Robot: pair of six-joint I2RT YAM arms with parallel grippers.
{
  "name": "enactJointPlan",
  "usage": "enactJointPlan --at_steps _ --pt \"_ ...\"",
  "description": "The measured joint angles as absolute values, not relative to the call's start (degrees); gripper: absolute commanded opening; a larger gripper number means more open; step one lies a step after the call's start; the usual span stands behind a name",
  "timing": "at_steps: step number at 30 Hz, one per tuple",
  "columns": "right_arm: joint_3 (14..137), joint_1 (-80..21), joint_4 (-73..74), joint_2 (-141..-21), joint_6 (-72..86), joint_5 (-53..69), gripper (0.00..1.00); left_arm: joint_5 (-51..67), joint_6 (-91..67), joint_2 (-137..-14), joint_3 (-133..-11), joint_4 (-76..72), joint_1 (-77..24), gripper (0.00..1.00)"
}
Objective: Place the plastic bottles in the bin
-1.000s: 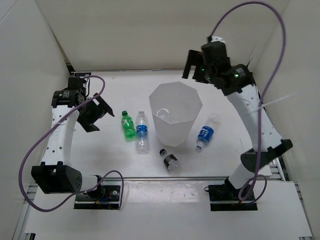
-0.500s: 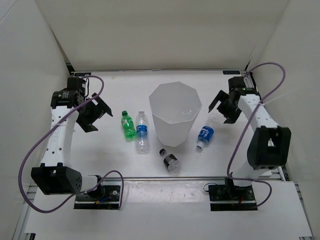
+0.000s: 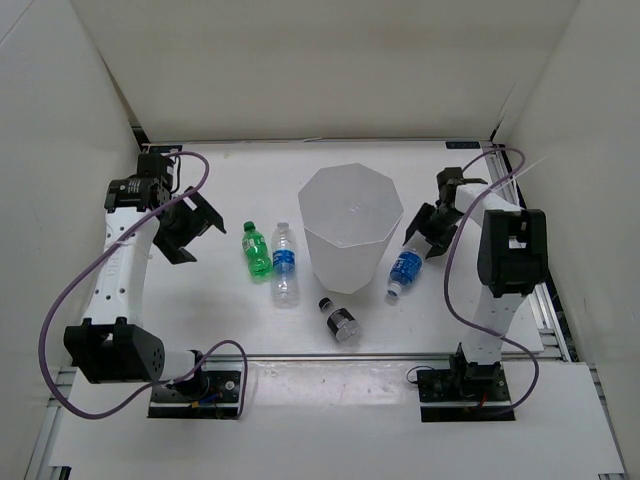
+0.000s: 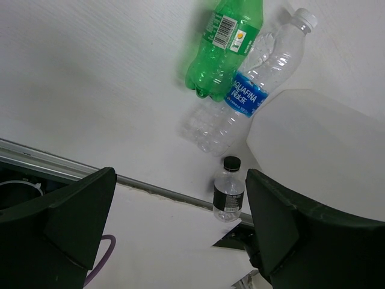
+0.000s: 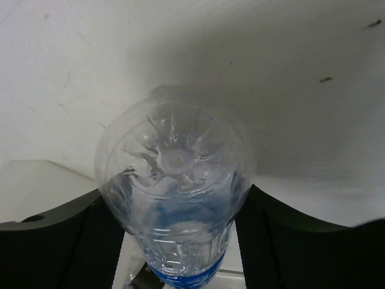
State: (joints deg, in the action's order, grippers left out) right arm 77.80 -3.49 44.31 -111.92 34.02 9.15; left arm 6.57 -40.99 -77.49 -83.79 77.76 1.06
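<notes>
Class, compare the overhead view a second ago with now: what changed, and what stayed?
The right gripper swung down from high behind the bin and now straddles the base of the blue-labelled bottle right of it; whether it grips is unclear. The left gripper, open, the green bottle, the clear bottle beside it and the short dark bottle stayed put.

The bin (image 3: 345,262) crowds the right-hand bottle (image 3: 407,267) on one side.

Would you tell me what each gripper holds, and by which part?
Left gripper: nothing. Right gripper straddles the base end of the clear blue-labelled plastic bottle; clamping unclear.
</notes>
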Motion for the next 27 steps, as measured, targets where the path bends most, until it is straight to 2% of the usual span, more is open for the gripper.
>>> enactJointPlan --at_steps 2,4,5,9,11,15,18,21,24,25,26,27 --pt "77.08 -3.44 44.53 -111.48 33.52 9.08 0.54 6.48 -40.99 -77.54 -83.74 77.76 1.06 1.00" --pt "76.40 -3.38 44.64 -109.93 33.30 8.82 0.52 6.42 -40.99 -77.54 -83.72 77.76 1.06 1.00" --pt "76.09 -3.29 45.21 -108.36 33.17 8.45 0.48 6.37 -40.99 -77.54 -83.72 77.76 1.06 1.00" --pt "79.02 -2.72 50.19 -97.38 32.97 5.69 0.43 6.15 -40.99 -77.54 -83.13 77.65 1.06 1.00" --pt "85.32 -2.59 52.27 -90.59 33.36 4.49 0.43 6.07 -41.17 -77.54 -82.59 77.71 1.06 1.00" --pt "105.75 -3.36 52.31 -82.63 34.30 1.85 0.43 6.04 -41.50 -77.19 -82.15 77.76 1.06 0.98" --pt "121.21 -6.74 51.27 -81.71 34.54 0.05 0.43 5.04 -42.52 -75.20 -82.02 77.58 1.06 0.95" --pt "129.01 -12.10 50.83 -82.00 34.57 -1.23 0.43 4.58 -43.88 -70.63 -80.23 76.71 1.06 0.95" --pt "129.84 -18.48 51.05 -84.47 34.50 -3.14 0.62 4.89 -45.12 -64.99 -77.65 74.37 0.89 0.96" --pt "129.27 -20.47 51.07 -85.67 34.44 -3.31 0.90 4.93 -45.52 -63.77 -77.14 73.67 0.71 0.98" --pt "128.35 -22.15 51.20 -87.13 34.41 -3.27 1.00 4.97 -45.74 -62.96 -76.69 72.77 0.58 0.98" --pt "127.39 -23.33 51.66 -88.82 34.39 -3.18 1.00 5.06 -45.91 -62.59 -76.38 72.03 0.47 0.98"
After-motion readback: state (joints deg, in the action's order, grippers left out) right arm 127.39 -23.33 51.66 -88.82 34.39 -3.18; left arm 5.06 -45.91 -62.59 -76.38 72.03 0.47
